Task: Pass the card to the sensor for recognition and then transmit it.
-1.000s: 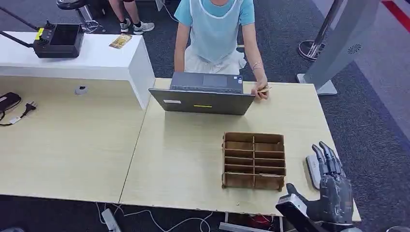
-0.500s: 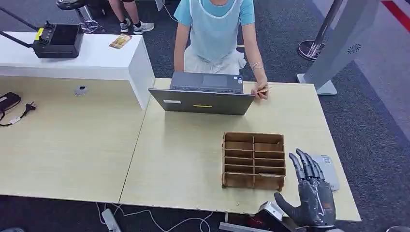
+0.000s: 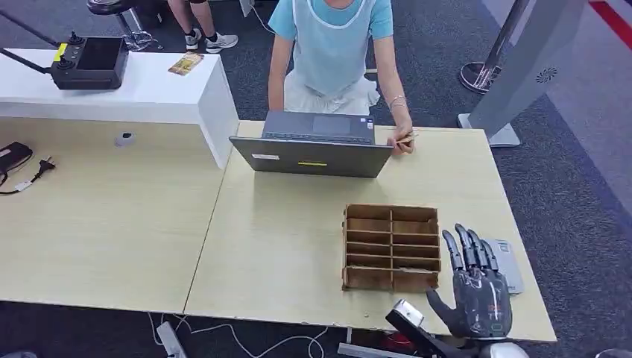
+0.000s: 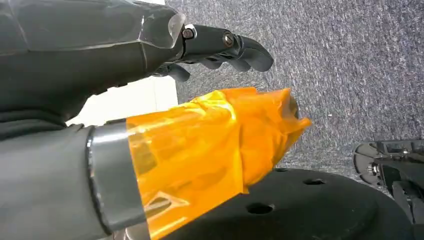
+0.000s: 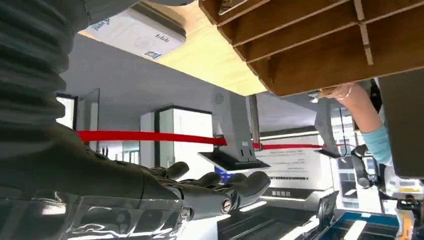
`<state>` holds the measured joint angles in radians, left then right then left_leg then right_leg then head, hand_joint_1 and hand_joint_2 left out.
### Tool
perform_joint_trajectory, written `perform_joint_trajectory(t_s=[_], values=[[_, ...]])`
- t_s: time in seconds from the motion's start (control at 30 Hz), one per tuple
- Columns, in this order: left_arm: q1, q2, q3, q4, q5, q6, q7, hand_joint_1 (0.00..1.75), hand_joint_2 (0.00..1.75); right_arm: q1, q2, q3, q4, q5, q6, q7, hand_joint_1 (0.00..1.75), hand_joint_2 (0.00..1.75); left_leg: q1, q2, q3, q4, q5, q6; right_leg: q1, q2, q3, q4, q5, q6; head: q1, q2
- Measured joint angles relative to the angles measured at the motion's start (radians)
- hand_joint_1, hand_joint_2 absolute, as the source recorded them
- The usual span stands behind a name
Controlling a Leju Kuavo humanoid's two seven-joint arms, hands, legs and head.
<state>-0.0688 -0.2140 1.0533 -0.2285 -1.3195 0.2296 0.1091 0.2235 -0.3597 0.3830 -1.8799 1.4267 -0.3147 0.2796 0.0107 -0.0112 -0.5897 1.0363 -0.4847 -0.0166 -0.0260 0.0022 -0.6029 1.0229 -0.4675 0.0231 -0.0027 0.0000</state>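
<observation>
My right hand (image 3: 481, 292) hovered beside the wooden organizer (image 3: 391, 247), fingers (image 3: 468, 249) spread, empty; I should reach carefully for a card.

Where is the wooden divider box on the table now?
In the head view, the wooden divider box stands near the table's front edge, in front of the laptop, beside the right robot hand.

From the head view I see a wooden compartment box (image 3: 391, 247) on the near right part of the table (image 3: 298, 239). Just right of it my right hand (image 3: 478, 287) hangs over the table edge, partly covering the flat sensor (image 3: 507, 261). Behind the box, at the far edge, stands a laptop (image 3: 314, 145), and a person (image 3: 330, 52) stands behind it. To the left I see a white counter (image 3: 141, 93) with a controller (image 3: 89, 63) on it.
</observation>
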Motion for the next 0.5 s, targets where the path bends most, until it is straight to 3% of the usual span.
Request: perform_joint_trajectory(t_s=[0.5], values=[[-0.001,0.0,0.0,0.0,0.0,-0.003,0.003,0.0,0.0,-0.017,0.0,0.01,0.054,0.029,0.062,0.031,0.0,1.75,0.0,0.0,0.0,0.0,0.0,0.0,0.0,0.0,0.0,0.0,0.0,0.0,0.0,0.0]])
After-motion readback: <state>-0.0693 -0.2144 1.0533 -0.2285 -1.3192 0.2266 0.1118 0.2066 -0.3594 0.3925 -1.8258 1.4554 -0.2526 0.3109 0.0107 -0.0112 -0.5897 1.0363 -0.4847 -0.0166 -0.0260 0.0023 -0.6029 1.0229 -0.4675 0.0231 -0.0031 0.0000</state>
